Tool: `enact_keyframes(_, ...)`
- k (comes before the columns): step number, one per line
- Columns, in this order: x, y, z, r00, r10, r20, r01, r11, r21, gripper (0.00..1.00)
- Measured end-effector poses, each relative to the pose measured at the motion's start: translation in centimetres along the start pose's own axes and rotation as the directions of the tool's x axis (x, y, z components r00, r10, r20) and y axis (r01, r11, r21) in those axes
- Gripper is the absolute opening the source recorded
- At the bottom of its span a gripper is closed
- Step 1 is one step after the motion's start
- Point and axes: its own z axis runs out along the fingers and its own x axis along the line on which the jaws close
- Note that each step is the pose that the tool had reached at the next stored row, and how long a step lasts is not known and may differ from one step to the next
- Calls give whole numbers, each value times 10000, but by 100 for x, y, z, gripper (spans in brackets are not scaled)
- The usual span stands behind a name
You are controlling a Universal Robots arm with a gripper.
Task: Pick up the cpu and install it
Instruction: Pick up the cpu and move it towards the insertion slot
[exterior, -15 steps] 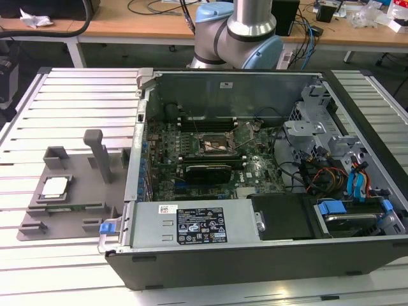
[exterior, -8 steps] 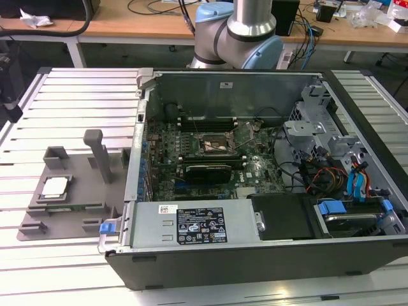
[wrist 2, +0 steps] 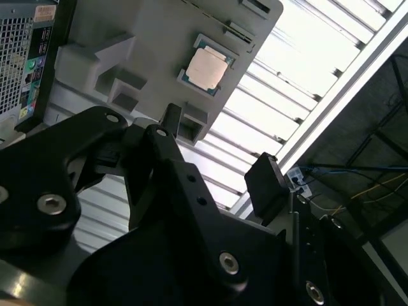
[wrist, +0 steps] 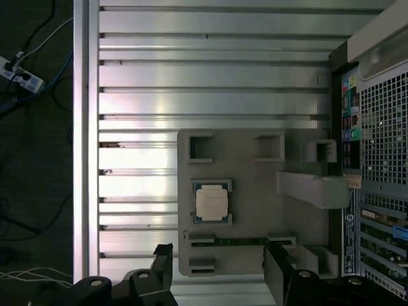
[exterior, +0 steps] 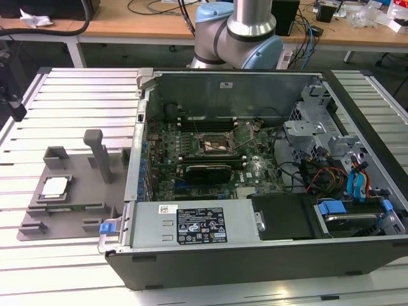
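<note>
The cpu (exterior: 54,187) lies flat, shiny side up, in a square recess of the grey tray (exterior: 80,191). The tray rests on the slatted metal table (exterior: 83,95), on the exterior view's left, just beside the open computer case (exterior: 223,86). Nothing touches the chip.

In the first wrist view the gripper (wrist: 220,274) hangs above the tray (wrist: 255,210), looking straight down, with the cpu (wrist: 211,203) near the gap between its two black fingers (wrist: 162,264). The fingers stand wide apart and hold nothing. The second wrist view shows the same spread fingers (wrist 2: 171,118) at an angle, with the cpu (wrist 2: 208,69) beyond them in its recess.

Inside the case, the green board carries the black-framed socket (exterior: 217,145), which sits well apart from the tray. A power supply box (exterior: 191,223) with a label runs along the near edge of the case. The arm (exterior: 252,25) rises behind the case's far wall.
</note>
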Motion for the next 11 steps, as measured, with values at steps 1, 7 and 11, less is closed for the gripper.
enact_keyframes(1, 1, 0, 15, 10000, -2, -1, 2, 10000, 2, 68)
enact_keyframes(7, 3, -2, 115, 10000, -1, -1, 1, 10000, 1, 68)
enact_keyframes(11, 5, -3, 167, 10000, -2, -1, 2, 10000, 1, 68)
